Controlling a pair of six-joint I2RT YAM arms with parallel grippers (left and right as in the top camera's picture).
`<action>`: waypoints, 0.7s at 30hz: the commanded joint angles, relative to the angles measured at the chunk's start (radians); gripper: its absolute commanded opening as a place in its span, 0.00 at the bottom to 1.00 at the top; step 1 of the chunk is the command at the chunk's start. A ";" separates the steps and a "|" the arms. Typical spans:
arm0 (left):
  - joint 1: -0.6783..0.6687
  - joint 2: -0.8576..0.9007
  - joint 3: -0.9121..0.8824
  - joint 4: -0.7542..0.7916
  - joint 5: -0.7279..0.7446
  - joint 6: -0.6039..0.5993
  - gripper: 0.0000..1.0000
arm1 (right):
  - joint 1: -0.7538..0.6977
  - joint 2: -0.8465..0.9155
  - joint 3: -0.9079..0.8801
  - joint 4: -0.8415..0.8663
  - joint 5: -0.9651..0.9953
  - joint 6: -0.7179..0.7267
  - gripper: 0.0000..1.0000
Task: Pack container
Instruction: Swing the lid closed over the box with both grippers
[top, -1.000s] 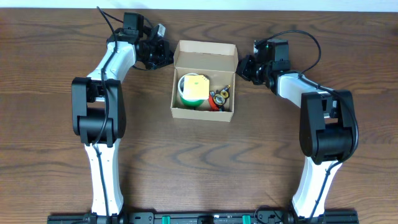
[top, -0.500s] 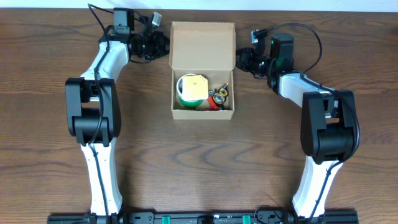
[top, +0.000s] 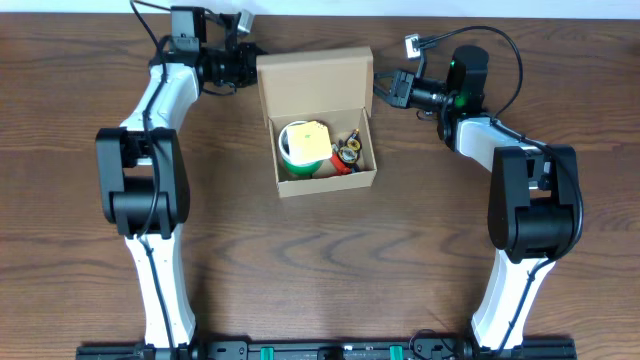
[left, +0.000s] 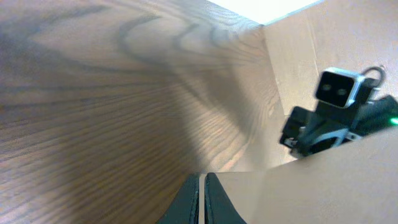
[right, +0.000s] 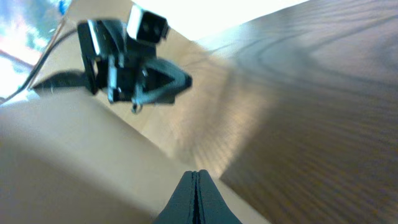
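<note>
Fingers (left: 189, 200) on the left gripper (top: 246, 68) are pressed together with only a hairline between them, nothing visibly pinched. Right gripper (top: 384, 90) is the same: fingers (right: 186, 200) closed tip to tip.

I see the box (top: 325, 184) mid-table (top: 300, 270), a bit toward 12, flap (top: 315, 75) standing up at its 12 o'clock edge.

Left arm runs up from 7, elbow near 9, wrist turned toward 3, tip at the flap's 9 o'clock edge. Right arm mirrors it from 5, tip at the flap's 3 o'clock edge. I can't tell whether either tip touches cardboard.

Inside the box: green roll (top: 289, 160) under something yellow (top: 314, 140), plus small red-black bits (top: 349, 153) I can't identify. Both wrist views are mostly cardboard and blurred wood, with the finger bases cut off at frame bottom.
</note>
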 joint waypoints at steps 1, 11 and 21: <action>0.006 -0.102 0.025 -0.048 0.025 0.100 0.05 | -0.002 -0.006 0.020 0.002 -0.109 0.000 0.02; 0.002 -0.245 0.025 -0.498 -0.152 0.441 0.06 | 0.004 -0.117 0.019 -0.079 -0.123 -0.015 0.02; -0.054 -0.406 0.025 -0.846 -0.341 0.647 0.06 | 0.090 -0.372 0.019 -0.749 0.196 -0.414 0.02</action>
